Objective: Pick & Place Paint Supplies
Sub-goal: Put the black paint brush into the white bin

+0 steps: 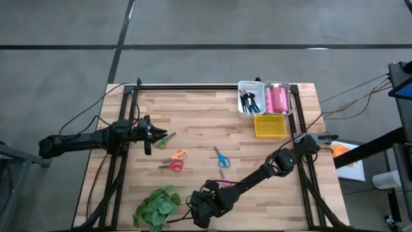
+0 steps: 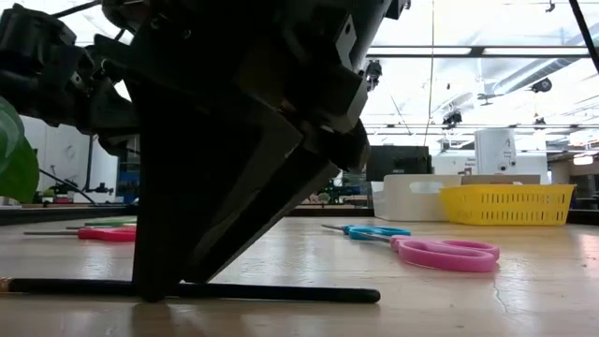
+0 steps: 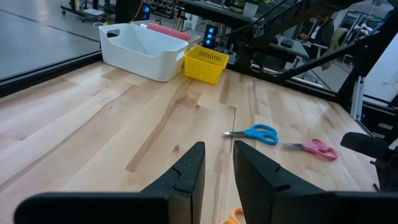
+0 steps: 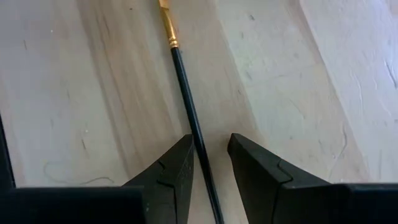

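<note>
My right gripper is down at the table, fingers parted astride the black-handled brush, not yet clenched. Handle runs lengthwise through the gap. Left gripper waits apart, parted, empty.

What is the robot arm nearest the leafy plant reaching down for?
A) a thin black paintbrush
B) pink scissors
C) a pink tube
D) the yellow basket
A: the right gripper straddles a thin black paintbrush lying on the table, its fingers open either side.
</note>
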